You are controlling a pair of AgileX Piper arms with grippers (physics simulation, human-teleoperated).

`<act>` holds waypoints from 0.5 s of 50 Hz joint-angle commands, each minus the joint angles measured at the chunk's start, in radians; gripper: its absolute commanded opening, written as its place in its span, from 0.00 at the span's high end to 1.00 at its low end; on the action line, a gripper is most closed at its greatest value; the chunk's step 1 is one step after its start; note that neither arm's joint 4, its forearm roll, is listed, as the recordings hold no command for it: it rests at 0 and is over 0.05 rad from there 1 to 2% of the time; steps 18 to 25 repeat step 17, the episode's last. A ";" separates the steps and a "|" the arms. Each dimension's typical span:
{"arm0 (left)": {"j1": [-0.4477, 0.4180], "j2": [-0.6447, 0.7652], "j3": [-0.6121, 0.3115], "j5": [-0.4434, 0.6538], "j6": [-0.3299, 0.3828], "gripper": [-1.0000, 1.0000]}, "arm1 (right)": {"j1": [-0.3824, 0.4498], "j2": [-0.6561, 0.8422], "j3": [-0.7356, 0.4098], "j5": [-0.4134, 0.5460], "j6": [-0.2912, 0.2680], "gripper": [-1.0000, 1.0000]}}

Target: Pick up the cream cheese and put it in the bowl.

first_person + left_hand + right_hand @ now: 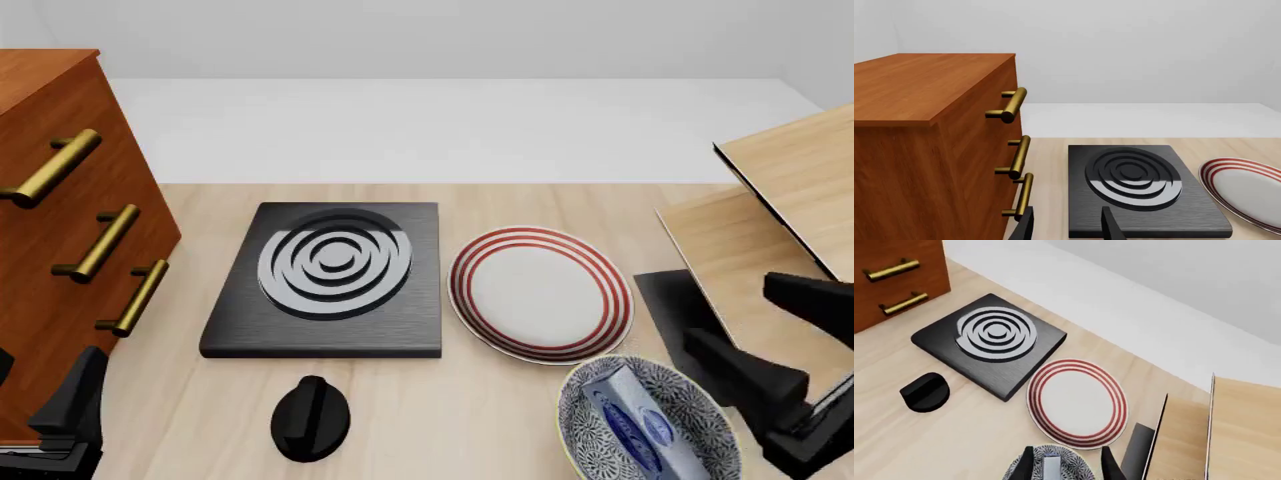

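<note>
Since the cream cheese (638, 425) already lies inside the bowl (583, 400), tilted against the speckled inner wall with its blue logo facing up, I judge the placing itself to be done. It rests there on its own; nothing of mine touches it. The bowl sits at the near right of the table (441, 420), just beside the red-ringed plate (539, 292), which is why the box sat within easy reach of my right arm and not my left.

My right gripper (1066, 462) hangs above the bowl with its two dark fingers spread apart and nothing between them; in the right wrist view the silver box (1051, 466) shows in the gap below, clear of both fingers. So the box is directly under that gripper, apart from it, lower down in the bowl.

My left gripper (1066, 226) is well away on the other side, near the wooden drawer cabinet (927, 130) and the black stove plate (1141, 192). Its fingers also stand apart and hold nothing. A black knob (311, 415) lies on the table between the two arms, untouched.
</note>
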State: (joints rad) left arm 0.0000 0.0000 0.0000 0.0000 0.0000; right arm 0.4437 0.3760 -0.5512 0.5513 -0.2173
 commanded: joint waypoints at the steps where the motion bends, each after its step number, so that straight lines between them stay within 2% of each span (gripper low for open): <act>1: 0.000 0.000 0.000 0.000 0.000 0.00 | -0.015 -0.166 -0.051 0.096 0.022 0.00; 11: 0.000 0.000 0.000 0.000 0.000 0.00 | -0.011 -0.283 -0.114 0.197 0.051 0.00; 17: 0.000 0.000 0.000 0.000 0.000 0.00 | -0.016 -0.367 -0.109 0.250 0.076 0.00; 25: 0.000 0.000 0.000 0.000 0.000 0.00 | -0.016 -0.367 -0.109 0.250 0.076 0.00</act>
